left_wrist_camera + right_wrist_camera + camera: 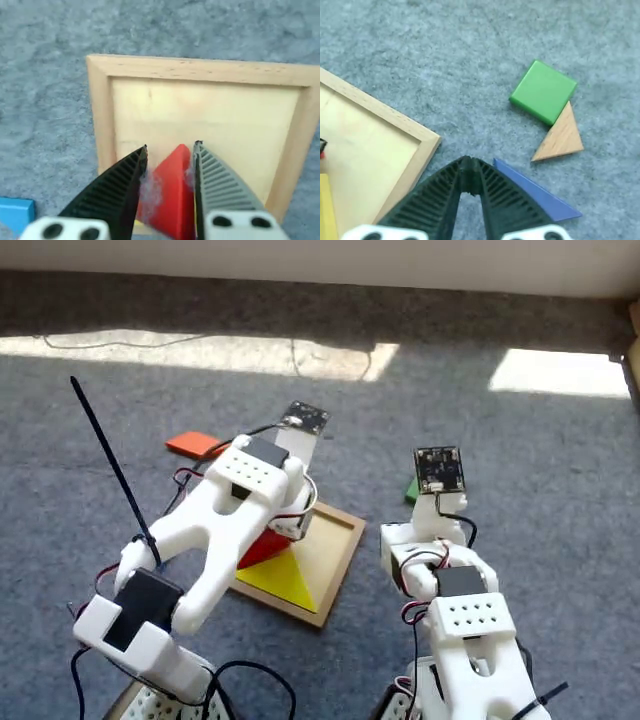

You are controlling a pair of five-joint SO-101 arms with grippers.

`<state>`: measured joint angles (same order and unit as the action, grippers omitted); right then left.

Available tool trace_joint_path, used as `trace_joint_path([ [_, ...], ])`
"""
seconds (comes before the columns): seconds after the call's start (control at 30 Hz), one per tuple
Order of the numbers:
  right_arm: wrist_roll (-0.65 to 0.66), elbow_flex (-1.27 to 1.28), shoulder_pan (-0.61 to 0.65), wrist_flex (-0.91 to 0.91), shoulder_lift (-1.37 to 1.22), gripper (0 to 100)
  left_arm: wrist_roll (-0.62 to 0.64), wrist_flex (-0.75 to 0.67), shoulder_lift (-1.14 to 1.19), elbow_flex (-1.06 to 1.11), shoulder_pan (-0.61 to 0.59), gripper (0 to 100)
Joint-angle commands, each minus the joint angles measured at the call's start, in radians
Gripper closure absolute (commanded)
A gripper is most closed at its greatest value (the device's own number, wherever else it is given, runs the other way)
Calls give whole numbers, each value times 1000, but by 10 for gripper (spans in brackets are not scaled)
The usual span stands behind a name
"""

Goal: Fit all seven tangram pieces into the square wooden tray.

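The square wooden tray [341, 543] lies on the carpet between the two arms. A yellow triangle [285, 580] lies in its near part, with a red triangle [262, 548] beside it. My left gripper [170, 150] hangs over the tray [200, 65], part open around the red triangle [172, 192], which sits between both fingers on the tray floor. My right gripper [469, 162] is shut and holds nothing, just off the tray's corner [422, 137]. A blue triangle [535, 192] lies right beside it. A green square [543, 91] and a plain wooden triangle [561, 136] touch each other farther off.
An orange piece [197, 445] lies on the carpet beyond the left arm. A light blue piece [15, 212] sits outside the tray's edge. The green square [411, 490] is partly hidden behind the right arm's camera. Grey carpet surrounds everything, with sunlit patches at the far side.
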<state>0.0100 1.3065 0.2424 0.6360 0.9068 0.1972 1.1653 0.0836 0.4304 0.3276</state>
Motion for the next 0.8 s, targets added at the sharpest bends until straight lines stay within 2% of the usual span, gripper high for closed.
trace_joint_path([
  [0.0, -8, -15, 13, -24, 31, 995, 8, -5, -53, -53, -62, 838],
  [0.23, -8, -15, 13, -24, 31, 995, 9, 29, -61, -165, -76, 831],
  [0.4, -8, -15, 13, -24, 31, 995, 15, 112, -61, -226, -73, 743],
  [0.77, -8, -15, 13, -24, 31, 995, 15, 282, -62, -420, -139, 772],
])
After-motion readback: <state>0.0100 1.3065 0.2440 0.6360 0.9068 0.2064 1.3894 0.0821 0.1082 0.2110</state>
